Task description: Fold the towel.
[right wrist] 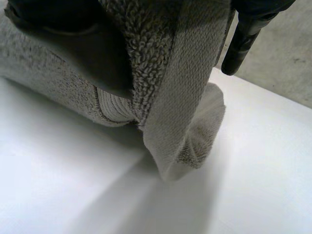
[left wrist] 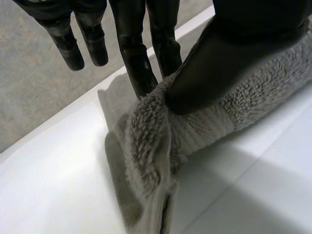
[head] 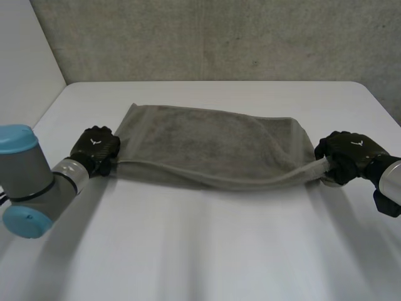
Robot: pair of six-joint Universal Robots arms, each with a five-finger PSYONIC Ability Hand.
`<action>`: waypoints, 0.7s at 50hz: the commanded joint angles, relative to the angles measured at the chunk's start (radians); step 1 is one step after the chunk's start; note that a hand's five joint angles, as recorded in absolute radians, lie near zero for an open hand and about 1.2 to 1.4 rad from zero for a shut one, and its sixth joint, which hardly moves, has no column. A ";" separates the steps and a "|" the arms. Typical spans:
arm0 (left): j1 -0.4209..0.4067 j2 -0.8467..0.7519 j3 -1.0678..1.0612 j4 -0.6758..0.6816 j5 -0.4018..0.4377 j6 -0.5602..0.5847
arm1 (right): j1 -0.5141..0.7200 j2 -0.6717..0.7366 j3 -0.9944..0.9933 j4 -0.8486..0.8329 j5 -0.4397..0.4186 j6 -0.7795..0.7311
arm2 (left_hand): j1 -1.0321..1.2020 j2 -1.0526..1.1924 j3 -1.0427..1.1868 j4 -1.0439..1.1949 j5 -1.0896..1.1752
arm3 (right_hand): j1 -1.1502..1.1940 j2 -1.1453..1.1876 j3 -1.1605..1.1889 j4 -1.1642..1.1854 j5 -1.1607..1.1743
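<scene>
A grey terry towel, with looped pile and a flat ribbed band near each end, lies spread out as a broad sheet across the middle of the smooth white tabletop, running from 9 o'clock to 3 o'clock. Its near edge is stretched between the hands in a shallow curve. The black left hand sits at the towel's 9 o'clock end, thumb clamping the bunched corner against its fingers; the right hand, at the 3 o'clock end, likewise pinches the gathered corner, which droops in a soft fold below its thumb
</scene>
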 commanded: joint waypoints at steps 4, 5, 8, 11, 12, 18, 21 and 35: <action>-0.015 -0.044 0.031 -0.002 -0.045 0.003 | -0.001 0.002 0.004 -0.002 -0.005 0.003 | -0.494 -0.501 -0.058 -0.066 -0.508 | 0.060 0.081 -0.053 -0.076 0.051; -0.014 -0.041 0.028 -0.004 -0.044 0.007 | -0.001 0.002 0.004 -0.002 -0.005 0.003 | -0.541 -0.549 -0.058 -0.066 -0.555 | 0.060 0.081 -0.053 -0.076 0.051; -0.015 -0.036 0.020 -0.004 -0.044 0.023 | -0.001 0.003 0.005 -0.002 -0.005 0.003 | -0.606 -0.613 -0.058 -0.066 -0.620 | 0.060 0.081 -0.053 -0.076 0.051; -0.015 -0.035 0.014 -0.005 -0.043 0.037 | -0.001 0.003 0.008 -0.003 -0.005 0.003 | -0.668 -0.675 -0.058 -0.066 -0.682 | 0.060 0.081 -0.053 -0.076 0.051; -0.015 -0.035 0.014 -0.005 -0.043 0.037 | -0.001 0.003 0.010 -0.003 -0.005 0.003 | -0.668 -0.675 -0.058 -0.066 -0.682 | 0.060 0.081 -0.053 -0.076 0.051; -0.015 -0.019 -0.012 -0.005 -0.040 0.057 | -0.001 0.003 0.011 -0.003 -0.005 0.003 | -0.686 -0.693 -0.058 -0.066 -0.700 | 0.060 0.081 -0.053 -0.076 0.051; -0.015 -0.006 -0.029 -0.007 -0.038 0.058 | -0.001 0.003 0.013 -0.005 -0.005 0.003 | -0.686 -0.693 -0.058 -0.066 -0.700 | 0.060 0.081 -0.053 -0.076 0.051; -0.030 0.013 -0.053 -0.004 -0.028 0.055 | -0.001 0.003 0.014 -0.005 -0.003 0.003 | -0.656 -0.664 -0.058 -0.066 -0.671 | 0.060 0.081 -0.053 -0.076 0.051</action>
